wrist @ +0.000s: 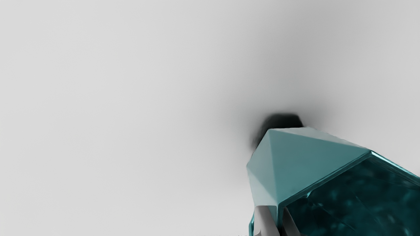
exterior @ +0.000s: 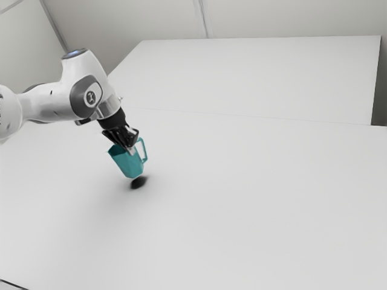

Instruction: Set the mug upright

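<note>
The gripper [exterior: 130, 148] pinches the wall of the faceted, hard-edged teal mug [exterior: 127, 164], tilted above the smooth, pale worktop [exterior: 242, 211] spreading broadly around it.

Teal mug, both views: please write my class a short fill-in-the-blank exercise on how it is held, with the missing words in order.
The mug is neither upright nor upside down, but ____.
In the exterior view, its handle is toward the view's ____.
The end effector has one finger inside the mug and the other ____ it.
Missing words: tilted; right; outside.
</note>
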`<state>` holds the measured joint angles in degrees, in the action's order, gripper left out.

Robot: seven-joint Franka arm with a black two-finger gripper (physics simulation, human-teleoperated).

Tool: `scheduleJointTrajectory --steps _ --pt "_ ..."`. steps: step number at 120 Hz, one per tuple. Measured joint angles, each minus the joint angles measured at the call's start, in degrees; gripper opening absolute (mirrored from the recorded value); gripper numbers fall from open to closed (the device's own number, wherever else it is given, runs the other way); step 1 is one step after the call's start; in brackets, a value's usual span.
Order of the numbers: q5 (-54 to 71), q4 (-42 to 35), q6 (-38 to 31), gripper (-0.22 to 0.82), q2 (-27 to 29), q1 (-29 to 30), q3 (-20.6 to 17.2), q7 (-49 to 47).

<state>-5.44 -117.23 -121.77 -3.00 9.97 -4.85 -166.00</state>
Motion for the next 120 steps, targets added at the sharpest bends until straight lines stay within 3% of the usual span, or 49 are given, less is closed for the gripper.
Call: scheduleJointTrajectory --steps 41,111,120 --pt "2.5 -4.5 -5.7 -0.18 1.2 -1.0 -5.3 0.0" --pt "2.0 -6.4 -7.7 -0.18 -1.1 -0.4 -6.1 0.0" --pt "2.2 -6.4 -7.6 -0.02 -0.9 -0.7 -6.1 0.0"
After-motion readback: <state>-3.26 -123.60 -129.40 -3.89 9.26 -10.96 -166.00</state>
